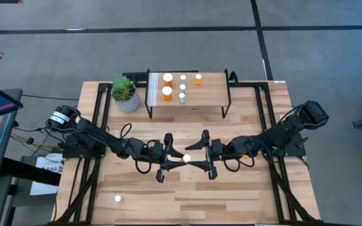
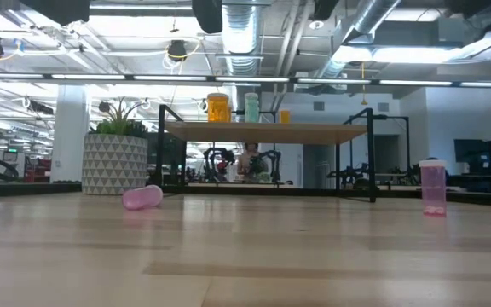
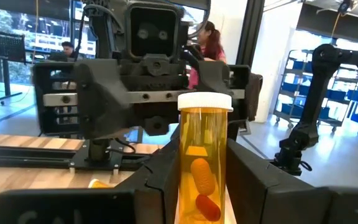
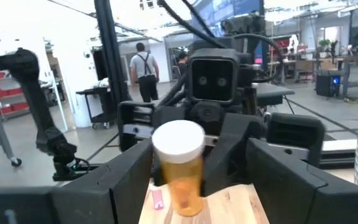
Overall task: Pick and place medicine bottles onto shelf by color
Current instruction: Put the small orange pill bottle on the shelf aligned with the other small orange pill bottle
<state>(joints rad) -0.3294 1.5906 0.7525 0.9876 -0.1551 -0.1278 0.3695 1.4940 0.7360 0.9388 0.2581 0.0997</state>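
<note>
Orange medicine bottle passing between arms above mid-desk.
Clamped upright in left gripper fingers; right gripper fingers spread wide either side, not gripping. Likely a handover towards the shelf, orange bottles already there.

Counted from above: 2 dark arms, 1 entering from the frame's left and 1 from the right, each ending in 1 gripper, the left gripper and the right gripper.

On the shelf at upper center stand 6 bottles: 3 orange bottles, 2 of them larger, and 3 teal bottles.

At frame center, 1 orange bottle sits between the 2 grippers.

At lower left, 1 pink bottle stands alone.

1 potted plant sits at upper left of the table.
</note>
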